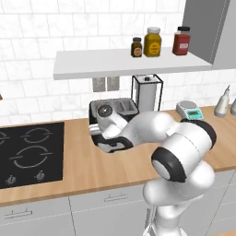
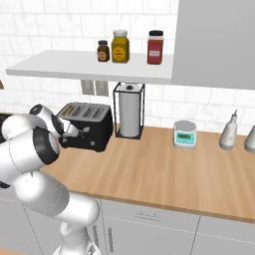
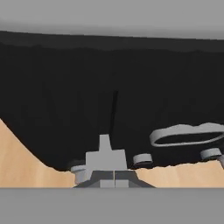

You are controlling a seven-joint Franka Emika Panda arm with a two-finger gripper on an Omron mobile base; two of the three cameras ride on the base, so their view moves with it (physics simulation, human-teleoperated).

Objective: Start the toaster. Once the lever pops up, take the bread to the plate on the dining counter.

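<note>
The black toaster [image 1: 120, 108] [image 2: 88, 121] stands on the wood worktop under the shelf, with silvery slots across its top. Its dark front [image 3: 109, 87] looms close in the hand view, with a thin vertical slot, a grey lever [image 3: 105, 154] low down and small knobs [image 3: 142, 159] beside it. My gripper [image 3: 113, 180] [image 2: 81, 132] is shut, fingertips together with nothing between them, right at the toaster's front just under the lever. In the left base view my forearm covers the toaster's front. The bread shows in the toaster's leftmost slot; the plate and the dining counter are out of view.
A black hob [image 1: 28, 152] lies left of the toaster. A paper towel holder [image 2: 130, 115] stands to its right, then a small scale [image 2: 185, 133] and pale bottles [image 2: 228, 132]. The low shelf [image 2: 84, 64] with three jars hangs above. The worktop [image 2: 149, 169] stretches to the right.
</note>
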